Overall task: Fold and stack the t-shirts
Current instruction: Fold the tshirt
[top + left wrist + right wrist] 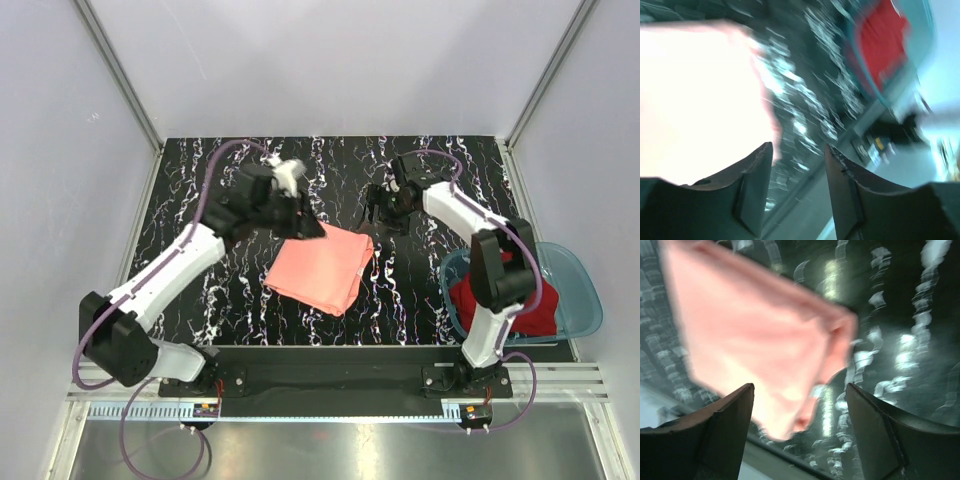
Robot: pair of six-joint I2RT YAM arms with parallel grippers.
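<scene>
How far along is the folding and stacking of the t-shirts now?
Done: the salmon-pink cloth t-shirt lies folded on the black marbled table. In hand: nothing; left gripper and right gripper are open near it. Left: the dark red t-shirt, bunched in the translucent blue plastic basin, to fold and stack.

We count 2 shirts tot.: 1 salmon-pink t-shirt (318, 268), 1 dark red t-shirt (462, 300). 1 blue basin (590, 300). 2 arms: left arm (165, 270), right arm (455, 205). 1 desk (200, 180).
</scene>
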